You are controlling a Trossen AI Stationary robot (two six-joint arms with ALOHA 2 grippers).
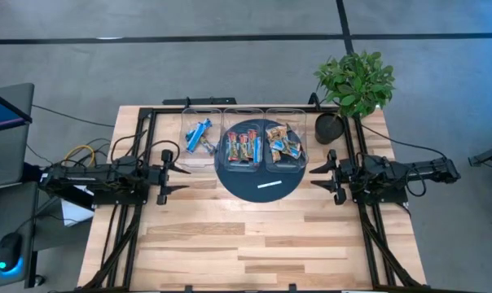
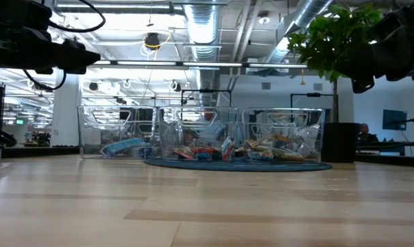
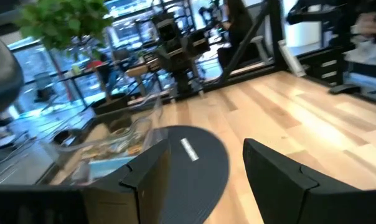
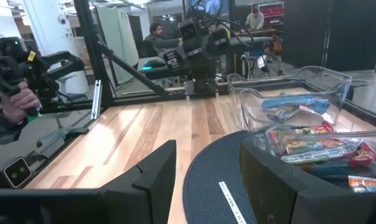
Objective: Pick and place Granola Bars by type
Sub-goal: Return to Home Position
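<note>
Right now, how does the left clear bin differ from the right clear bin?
The left bin holds bright blue bars; the right bin holds orange-brown bars. The left bin stands almost wholly on bare wood beside the dark round mat, while the right bin overlaps it. The right bin is next to the plant pot; the left bin is not. Both are clear, alike in shape, in one row.

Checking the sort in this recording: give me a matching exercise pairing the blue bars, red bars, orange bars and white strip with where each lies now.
Things:
1 blue bars
2 red bars
3 orange bars
4 white strip

Places:
A middle bin
B mat, outside the bins
C left bin
D right bin

Pairs: 1-C; 2-A; 3-D; 4-B
</note>
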